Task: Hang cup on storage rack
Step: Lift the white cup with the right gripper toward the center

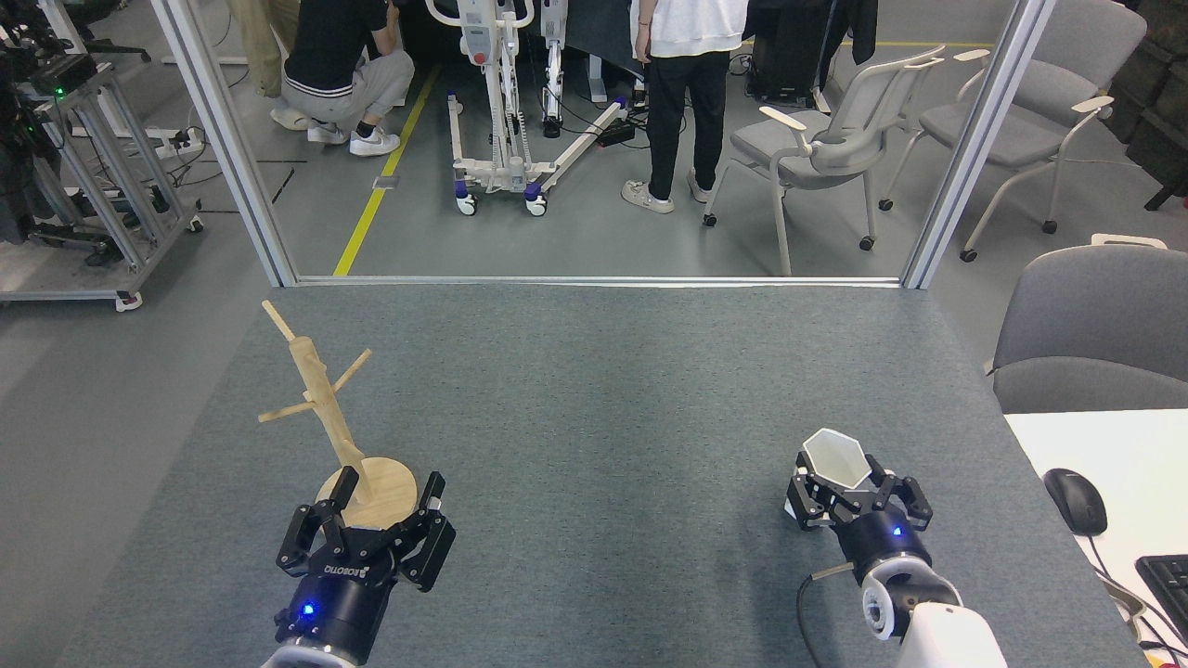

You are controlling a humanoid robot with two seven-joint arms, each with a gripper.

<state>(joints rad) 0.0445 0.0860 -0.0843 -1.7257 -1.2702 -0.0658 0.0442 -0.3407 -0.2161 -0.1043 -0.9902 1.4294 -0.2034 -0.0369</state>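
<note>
The right pincer holds the white faceted cup upright; the wooden mug tree stands far left, beside the wide left pincer.

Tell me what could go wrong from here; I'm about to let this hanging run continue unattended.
1. The rack is slim with thin pegs; the left gripper is not holding it, so a nudge from the cup could tip it.
2. The right gripper has its jaws around the cup, whose handle is not visible, so lining it up with a peg may fail.
3. The faceted, tapering cup could slip in the jaws while crossing the table.
</note>
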